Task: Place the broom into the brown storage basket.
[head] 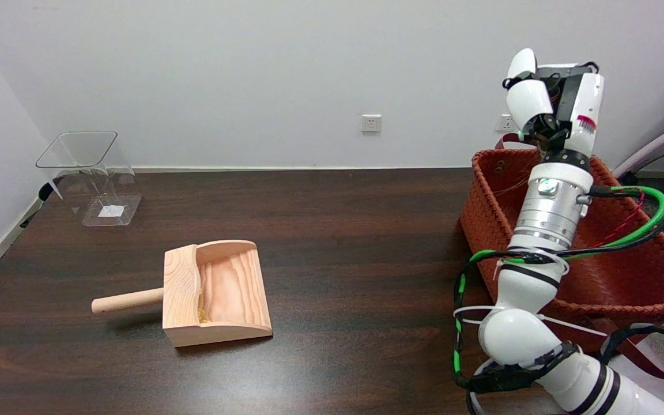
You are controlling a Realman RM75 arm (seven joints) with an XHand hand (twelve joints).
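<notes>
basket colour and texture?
Reddish-brown woven basket, at the table's right edge; the head view shows it, the only view given.

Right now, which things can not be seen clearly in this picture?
- Broom: not visible in the head view; the right arm hides much of the brown storage basket.
- Robot hand: seen from behind, grip unclear.
- Clear container: label too small.

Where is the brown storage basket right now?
In the head view, the brown storage basket sits at the table's right edge, partly behind the right arm, far from the wooden dustpan.
</notes>
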